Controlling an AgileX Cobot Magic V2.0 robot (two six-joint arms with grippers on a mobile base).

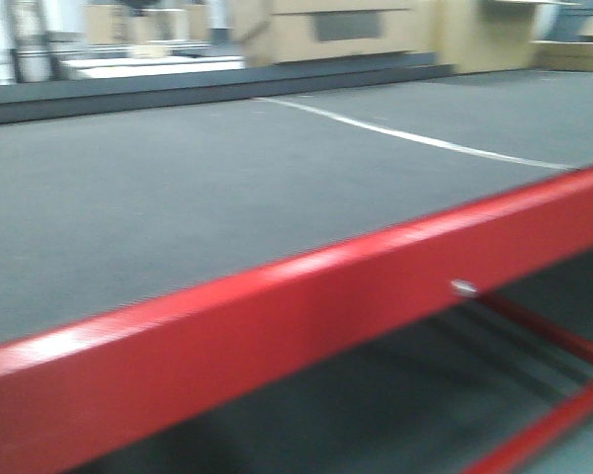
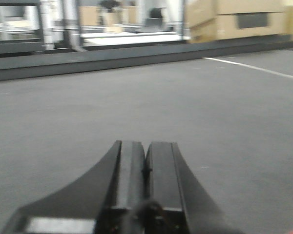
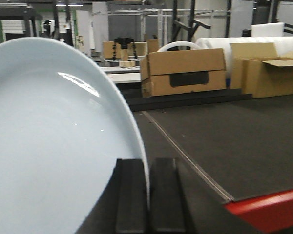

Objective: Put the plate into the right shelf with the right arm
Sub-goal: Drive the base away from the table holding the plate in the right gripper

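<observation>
Pick done, I judged: the right arm [image 3: 147, 204] had its jaws clamped on the rim of the plate [image 3: 49, 146], which stood on edge and spread left of them, near the counter's [image 3: 244, 141] red edge. The shelf was out of view, so placing remained. The left arm's [image 2: 145, 195] jaws were closed, empty.

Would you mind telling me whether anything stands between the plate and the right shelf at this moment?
I cannot tell, because the right shelf shows in no view. The right pincer is shut on the plate at its rim. Ahead lie only the grey table and cardboard boxes beyond it.
</observation>
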